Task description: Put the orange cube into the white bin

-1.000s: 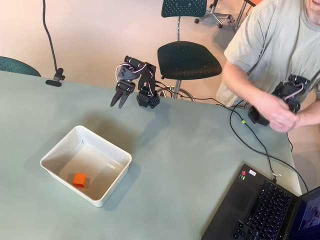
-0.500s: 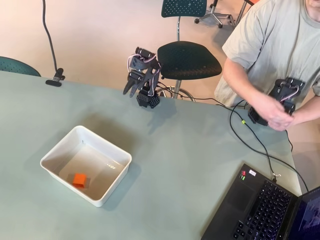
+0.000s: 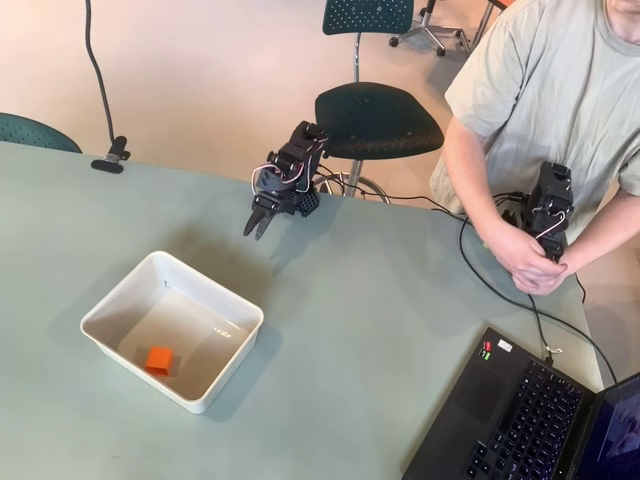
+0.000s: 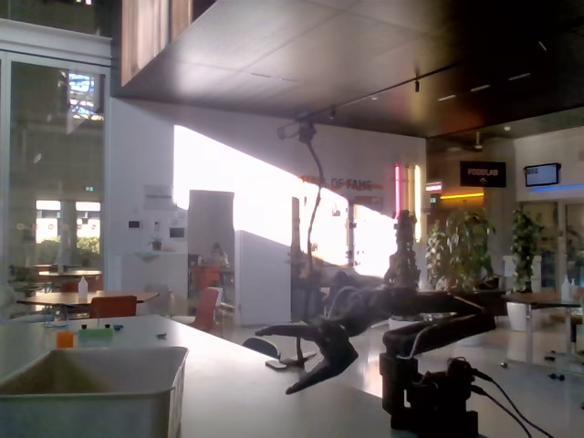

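Worktop (image 3: pixel 380 330), pale grey-green, smooth: one. Its far edge runs diagonally in the overhead view from upper left to the right; wide bare surface lies between the bin and the arm's base, and more to the right of the bin as far as the laptop.

White bin (image 3: pixel 172 330), shallow rectangular glossy plastic tub with rounded corners: one, sitting at an angle on the left part of the worktop, well apart from the far edge. In the fixed view its near wall (image 4: pixel 91 388) stands at lower left.

Orange cube (image 3: pixel 158 359), tiny, bright, solid-coloured: one, resting on the bin floor near the bin's lower left wall.

Gripper (image 3: pixel 260 222) of the black arm: one, hanging empty above the worktop near the far edge, up and to the right of the bin, well apart from it. In the fixed view (image 4: pixel 306 359) the fingers are wide apart, holding nothing, pointing down and left.

Black laptop (image 3: pixel 530 415): one, open, at the lower right corner.

Black cable (image 3: pixel 500 290): one, trailing across the worktop's right side.

Black perforated chair (image 3: pixel 378 118): one, just behind the arm's base, beyond the edge.

Person in a grey shirt (image 3: pixel 545 90): one, at upper right.
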{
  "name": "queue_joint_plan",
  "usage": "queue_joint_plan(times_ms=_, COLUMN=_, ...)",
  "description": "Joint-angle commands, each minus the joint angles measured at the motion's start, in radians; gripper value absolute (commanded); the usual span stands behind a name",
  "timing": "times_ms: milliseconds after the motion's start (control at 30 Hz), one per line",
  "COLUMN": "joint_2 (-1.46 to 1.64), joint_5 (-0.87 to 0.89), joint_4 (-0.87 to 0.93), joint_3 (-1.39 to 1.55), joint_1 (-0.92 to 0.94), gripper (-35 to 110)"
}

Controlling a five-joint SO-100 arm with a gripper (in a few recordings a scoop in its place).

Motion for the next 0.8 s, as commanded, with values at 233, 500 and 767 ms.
queue_joint_plan(times_ms=233, joint_2=0.097, joint_5=0.012, joint_4=0.055, joint_3=0.081, joint_1=-0.103, gripper=65)
queue_joint_plan(times_ms=500, joint_2=0.107, joint_5=0.011, joint_4=0.23, joint_3=-0.021, joint_1=-0.101, gripper=45)
queue_joint_plan(times_ms=767, joint_2=0.109, joint_5=0.011, joint_4=0.282, joint_3=-0.049, joint_1=-0.103, gripper=19)
